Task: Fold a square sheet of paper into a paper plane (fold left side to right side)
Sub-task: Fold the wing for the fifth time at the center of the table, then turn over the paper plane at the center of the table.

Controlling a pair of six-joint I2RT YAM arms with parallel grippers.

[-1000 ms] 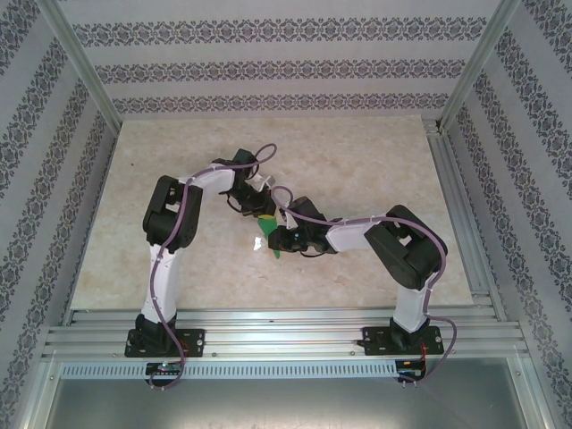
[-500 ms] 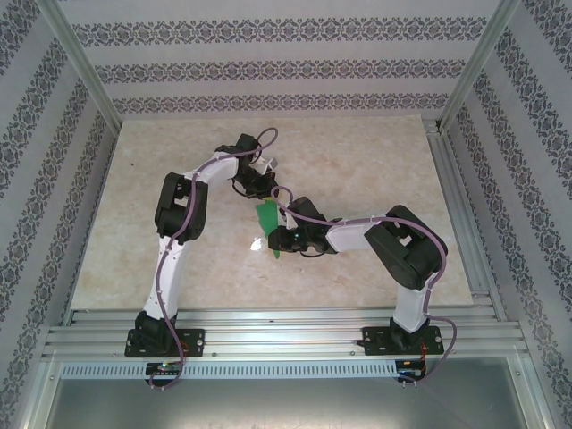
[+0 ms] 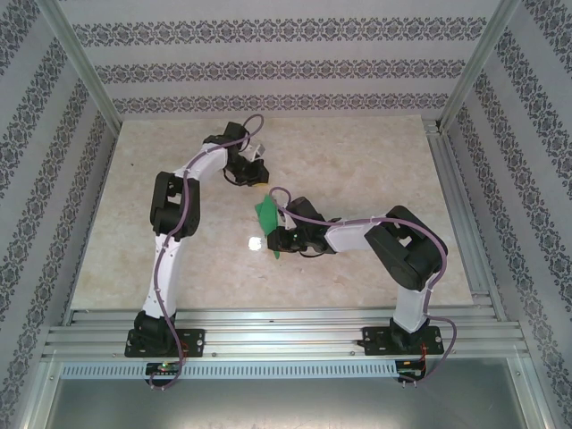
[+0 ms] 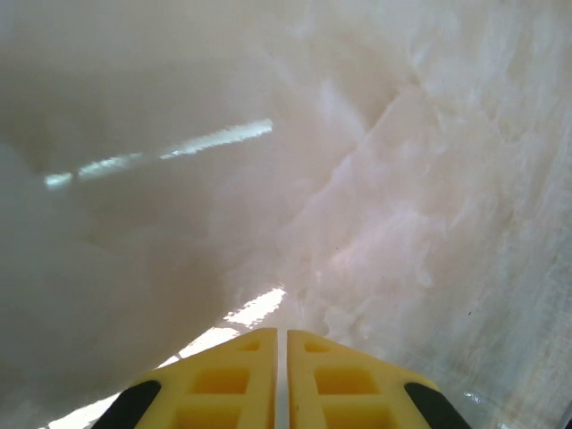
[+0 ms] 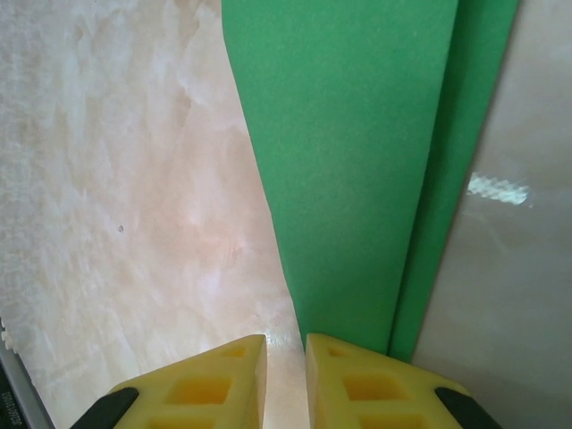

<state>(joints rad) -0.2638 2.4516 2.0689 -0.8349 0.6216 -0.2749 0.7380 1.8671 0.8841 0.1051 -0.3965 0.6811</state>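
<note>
The square sheet of paper (image 3: 265, 214) is bright green and folded into a narrow strip near the table's middle. My right gripper (image 3: 273, 234) lies over its near part, and a green tip (image 3: 277, 253) pokes out below it. In the right wrist view the paper (image 5: 349, 161) runs forward from under the right fingertip (image 5: 357, 375), with a second layer along its right edge. That gripper (image 5: 286, 338) stands narrowly open, with bare table in the gap. My left gripper (image 3: 256, 173) is further back, apart from the paper. It (image 4: 277, 332) is shut on nothing.
The marble-patterned tabletop (image 3: 375, 161) is ringed by patterned walls. An aluminium rail (image 3: 460, 214) runs along the right side, and more rails (image 3: 286, 326) cross the near edge. A white glare spot (image 3: 255, 243) lies just left of the right gripper.
My left arm has pulled away from the paper toward the far side of the table. More of the green strip now shows. The right arm has stayed put.
</note>
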